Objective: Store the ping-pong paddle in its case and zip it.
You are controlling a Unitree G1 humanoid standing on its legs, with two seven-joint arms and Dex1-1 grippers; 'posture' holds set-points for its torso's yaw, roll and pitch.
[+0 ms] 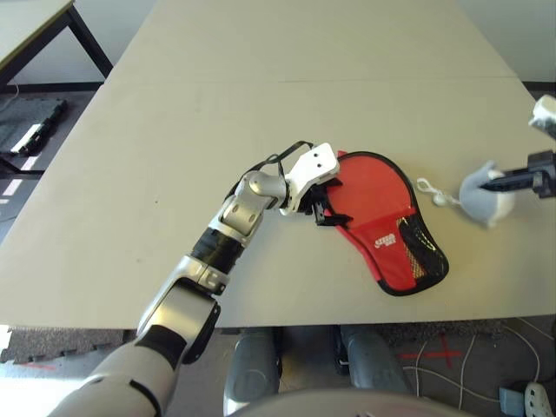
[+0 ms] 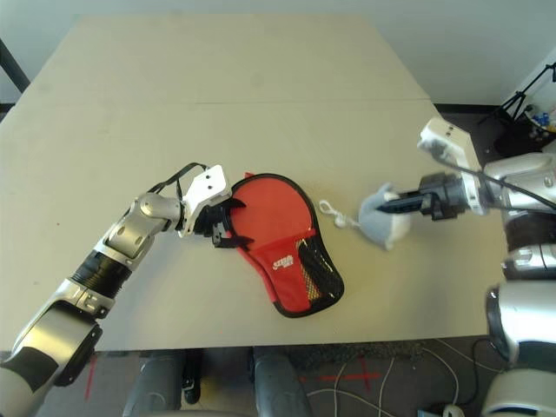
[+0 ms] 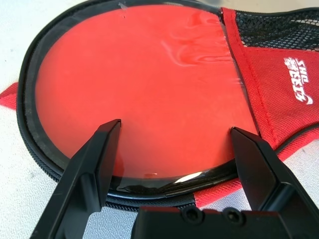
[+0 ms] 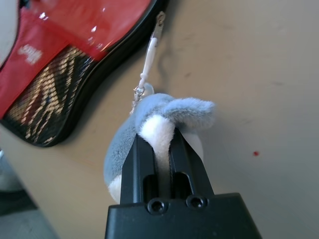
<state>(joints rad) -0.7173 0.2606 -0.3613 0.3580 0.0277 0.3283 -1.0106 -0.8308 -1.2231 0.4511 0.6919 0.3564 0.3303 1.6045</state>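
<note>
The paddle (image 3: 144,94) is lying inside the case (image 1: 408,261), its glossy red face up and ringed by the case's black zipper edge, handle end tucked under the red flap with the white logo and mesh pocket. The case lies flat on the bench (image 1: 261,122), near the edge closest to me.

My left claw (image 3: 174,159) is spread wide, its fingers (image 3: 99,154) reaching over the round rim of the case on the side away from the logo, with the paddle's edge between them. Nothing is pinched there.

Out past the case, on the side away from my left claw, a thin white cord (image 4: 149,59) runs from the zipper rim to a grey plush charm (image 4: 174,112). My right claw (image 4: 159,149) is pressed together on that plush, pinching it.

My read: the paddle is stiff and light, and its rubber looks slick, so I'd rather pin the rim than press the face. The case is soft fabric and will likely slide or bunch if I tug. The plush is squashy, so the grip gives a little, but it is my handle on the zip. I'd hold the rim down with the left while the right pulls along the zipper line.
</note>
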